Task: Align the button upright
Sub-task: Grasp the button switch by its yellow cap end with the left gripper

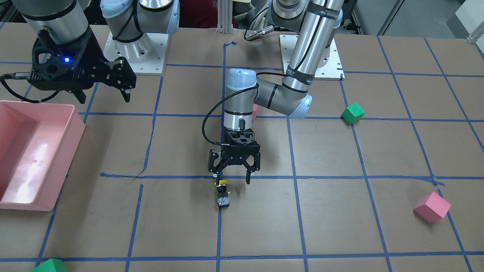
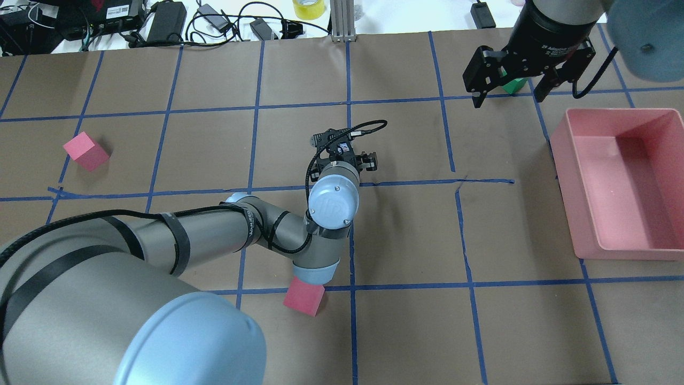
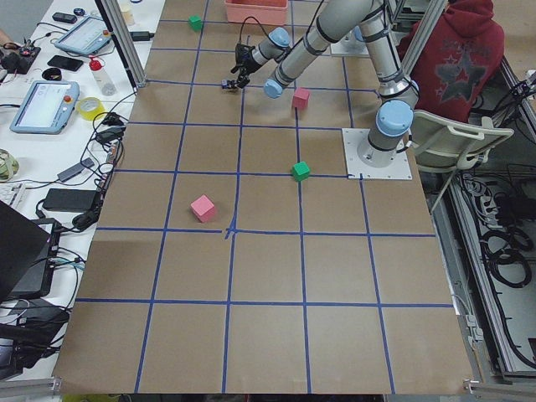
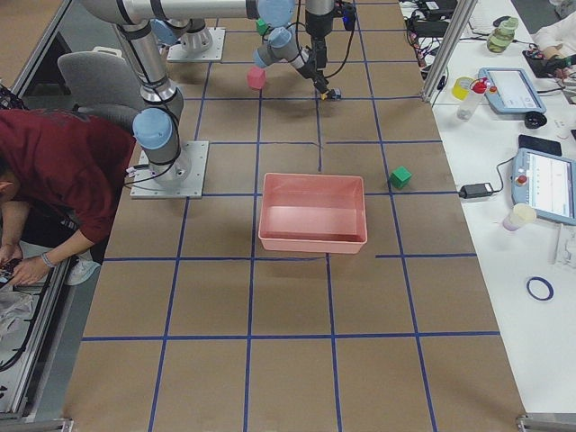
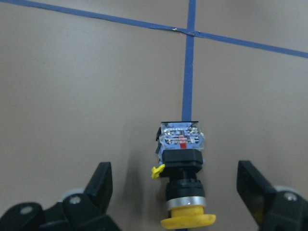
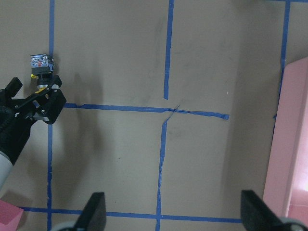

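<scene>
silver-grey arms (image 1: 317, 37), black left gripper (image 1: 231, 178)

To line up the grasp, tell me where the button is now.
In the front-facing view the button lies on its side on a blue tape line, centre of frame, directly below the open left gripper, yellow cap toward it.

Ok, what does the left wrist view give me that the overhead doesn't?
Only left wrist: the button lying on its side along the tape, yellow cap toward the camera, untouched between open jaws. I can't make it out overhead. Only overhead: the right gripper, open, near the bin, plus two pink cubes. Both: the left gripper and the tape.
</scene>
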`<state>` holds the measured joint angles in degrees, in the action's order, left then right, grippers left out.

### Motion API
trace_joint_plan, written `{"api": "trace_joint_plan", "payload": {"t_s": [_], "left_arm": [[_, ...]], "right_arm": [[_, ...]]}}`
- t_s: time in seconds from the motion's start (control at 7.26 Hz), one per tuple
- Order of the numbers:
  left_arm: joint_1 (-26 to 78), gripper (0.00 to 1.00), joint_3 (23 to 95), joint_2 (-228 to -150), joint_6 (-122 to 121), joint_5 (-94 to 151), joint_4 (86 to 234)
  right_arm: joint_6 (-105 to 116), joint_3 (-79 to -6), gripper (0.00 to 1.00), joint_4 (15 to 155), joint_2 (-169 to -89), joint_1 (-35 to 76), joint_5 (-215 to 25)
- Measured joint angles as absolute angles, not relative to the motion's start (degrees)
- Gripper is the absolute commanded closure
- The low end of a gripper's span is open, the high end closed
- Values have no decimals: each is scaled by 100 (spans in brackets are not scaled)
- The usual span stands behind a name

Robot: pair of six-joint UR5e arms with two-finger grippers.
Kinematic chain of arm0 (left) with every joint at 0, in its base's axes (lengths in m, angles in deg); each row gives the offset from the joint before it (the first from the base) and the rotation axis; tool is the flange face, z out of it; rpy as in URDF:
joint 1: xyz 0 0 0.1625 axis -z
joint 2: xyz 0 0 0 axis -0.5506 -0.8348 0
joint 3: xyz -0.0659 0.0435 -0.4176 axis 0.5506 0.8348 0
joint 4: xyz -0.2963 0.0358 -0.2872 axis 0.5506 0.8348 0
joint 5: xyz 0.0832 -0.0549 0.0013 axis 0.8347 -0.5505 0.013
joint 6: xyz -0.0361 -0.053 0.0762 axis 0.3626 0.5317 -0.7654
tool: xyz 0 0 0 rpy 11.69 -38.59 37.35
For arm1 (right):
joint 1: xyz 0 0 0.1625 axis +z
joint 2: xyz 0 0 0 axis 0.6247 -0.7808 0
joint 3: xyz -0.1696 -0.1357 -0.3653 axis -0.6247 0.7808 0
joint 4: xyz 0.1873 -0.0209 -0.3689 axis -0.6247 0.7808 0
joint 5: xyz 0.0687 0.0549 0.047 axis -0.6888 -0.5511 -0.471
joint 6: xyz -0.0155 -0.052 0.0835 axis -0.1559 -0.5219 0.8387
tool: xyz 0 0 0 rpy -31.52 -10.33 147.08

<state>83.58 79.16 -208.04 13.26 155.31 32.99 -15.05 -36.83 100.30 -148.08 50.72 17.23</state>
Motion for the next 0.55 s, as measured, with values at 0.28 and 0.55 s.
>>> {"api": "trace_joint_plan", "payload": {"t_s": [0.28,0.55], "left_arm": [[8471,31,7883,-20931,1053,15611,3275],[8486,69,7974,-20898,915,15620,3269]], "right_arm": [[-1507,-3696,0,10057,-14803,5072,1719],[-1507,-3715,0,10064,-14803,5072,1719]]}}
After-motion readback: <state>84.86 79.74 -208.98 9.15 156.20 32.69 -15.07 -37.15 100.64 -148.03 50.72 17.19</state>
